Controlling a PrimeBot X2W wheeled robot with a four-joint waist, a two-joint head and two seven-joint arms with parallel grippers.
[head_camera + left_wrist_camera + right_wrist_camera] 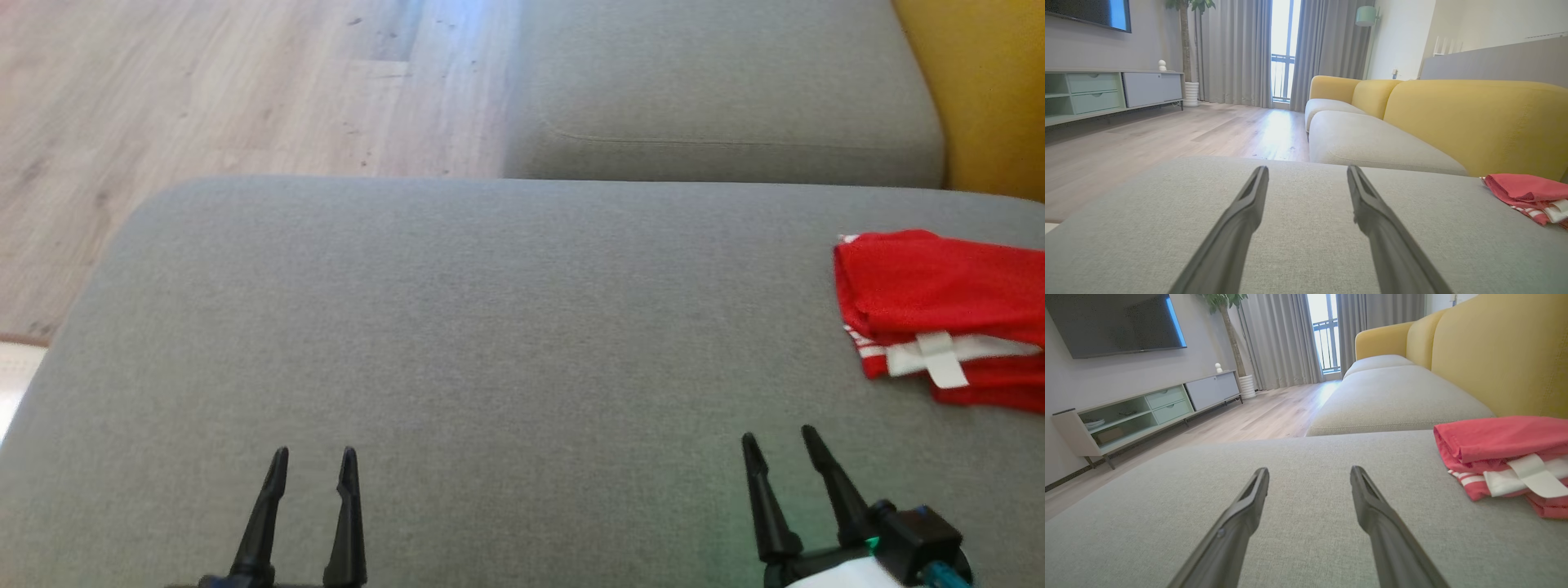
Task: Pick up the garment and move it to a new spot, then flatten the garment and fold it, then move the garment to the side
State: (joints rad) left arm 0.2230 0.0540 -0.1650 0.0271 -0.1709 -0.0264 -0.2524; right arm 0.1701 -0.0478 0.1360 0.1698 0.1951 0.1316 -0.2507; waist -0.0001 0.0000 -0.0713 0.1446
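The red garment (pixel 939 310) is lying folded into a thick, soft-edged bundle at the right edge of the head view, a little above mid-height. Thin white stripes are running along its hem, and a white band with a short white tab is showing on its lower side; the fabric is looking smooth and thin. It is resting on the broad grey seat cushion (pixel 490 327), whose woven cloth is showing a fine, even grain and rounded corners. The left gripper (pixel 315 451) is sitting at the lower left of the frame, its two dark, tapered fingers standing wide apart and holding nothing. The right gripper (pixel 777 434), at the lower right, is likewise spread wide and empty, pointing up the frame below and to the left of the garment, apart from it. In the upper half a second grey cushion (pixel 718 98) is butting against the first, a mustard-yellow backrest (pixel 988 82) is occupying the upper right corner, and pale floorboards (pixel 204 82) with a wood grain are running across the upper left.
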